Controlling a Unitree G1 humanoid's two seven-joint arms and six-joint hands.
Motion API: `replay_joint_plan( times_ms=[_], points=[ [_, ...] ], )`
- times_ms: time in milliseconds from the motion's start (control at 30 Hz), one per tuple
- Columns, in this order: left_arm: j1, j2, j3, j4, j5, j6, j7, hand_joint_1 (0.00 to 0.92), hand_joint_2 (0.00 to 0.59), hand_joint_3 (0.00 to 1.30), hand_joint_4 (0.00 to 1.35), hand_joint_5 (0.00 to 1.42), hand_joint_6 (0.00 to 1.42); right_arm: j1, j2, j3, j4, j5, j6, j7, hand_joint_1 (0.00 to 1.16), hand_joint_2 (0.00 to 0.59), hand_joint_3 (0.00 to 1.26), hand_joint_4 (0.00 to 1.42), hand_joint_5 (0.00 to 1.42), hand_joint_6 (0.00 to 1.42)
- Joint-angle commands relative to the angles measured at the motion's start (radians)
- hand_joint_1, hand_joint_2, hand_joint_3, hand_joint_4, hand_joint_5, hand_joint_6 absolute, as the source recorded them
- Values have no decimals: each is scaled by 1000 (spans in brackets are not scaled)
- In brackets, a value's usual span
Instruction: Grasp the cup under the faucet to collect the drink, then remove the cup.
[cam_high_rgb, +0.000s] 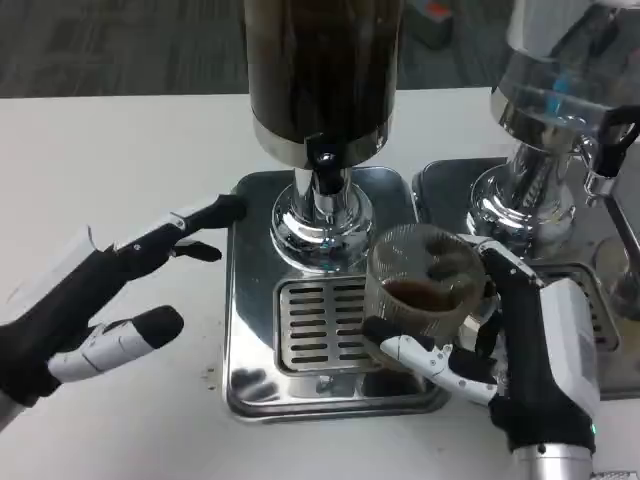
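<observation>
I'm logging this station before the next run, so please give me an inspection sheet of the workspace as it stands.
Surface: white table, a few dark specks near the tray.
Job's things: ribbed cup holding dark drink, beside the faucet of the dark dispenser, over the metal drip tray.
Clutter: second dispenser on the right.
Hands: right hand grips the cup; left hand open, fingertip at the tray edge.
Cables: nothing seen.
Surroundings: grey carpet behind.

A white table (120, 150) carries 2 steel dispenser bases – one central (250, 300), another at right (440, 180).
</observation>
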Motion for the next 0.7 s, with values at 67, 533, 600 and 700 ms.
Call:
replay_joint_plan(
  times_ms=[67, 533, 600, 700],
  points=[
    [17, 36, 2, 11, 29, -65, 37, 0, 111, 147, 92, 106, 286, 18, -6, -8, -70, -6, -13, 17, 749, 179, 604, 671, 845, 1215],
    [20, 119, -41, 50, 116, -217, 88, 0, 108, 134, 25, 46, 229, 73, -31, -19, -160, -18, -16, 59, 763, 182, 609, 684, 862, 1230],
    [20, 127, -48, 53, 122, -228, 96, 0, 108, 132, 22, 46, 226, 82, -34, -21, -170, -16, -22, 60, 763, 182, 609, 687, 862, 1231],
    [29, 139, -59, 48, 129, -246, 105, 0, 108, 128, 16, 35, 220, 98, -39, -24, -187, -16, -30, 60, 765, 184, 609, 688, 862, 1231]
  ],
)
